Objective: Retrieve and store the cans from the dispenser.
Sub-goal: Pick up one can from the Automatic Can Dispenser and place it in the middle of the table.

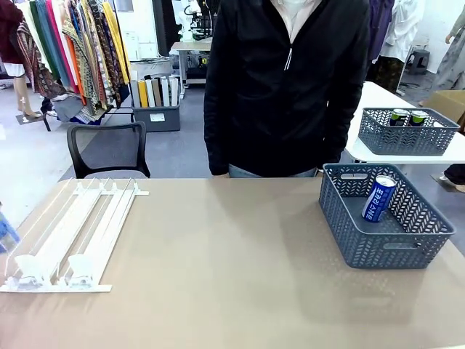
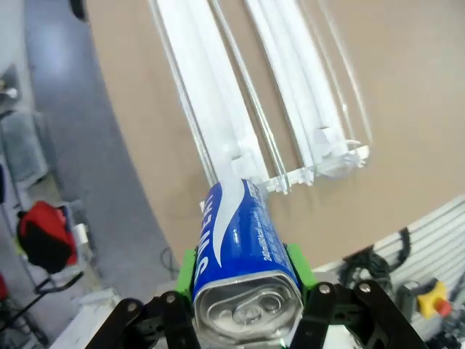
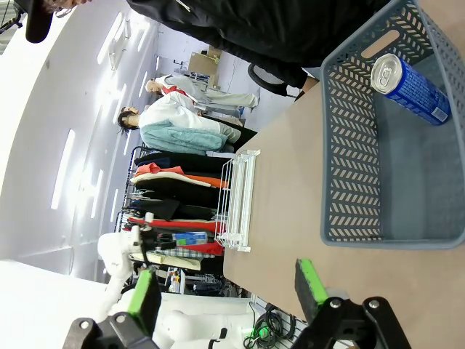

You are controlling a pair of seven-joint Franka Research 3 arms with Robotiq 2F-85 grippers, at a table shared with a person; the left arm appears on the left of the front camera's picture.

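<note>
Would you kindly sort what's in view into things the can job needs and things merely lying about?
Job:
- blue can in left gripper
- dispenser
- basket holding a second blue can
- right gripper, open

Lying about:
- far basket of dark cans
- office chair

A tan table (image 1: 232,269) fills the foreground. A grey-blue lattice basket (image 1: 385,247) sits on the table's right side. A person in a black jacket (image 1: 283,80) stands at the table's far edge. Beyond the table's left corner stands a black office chair (image 1: 107,149), with a clothes rack (image 1: 73,51) farther back.
</note>
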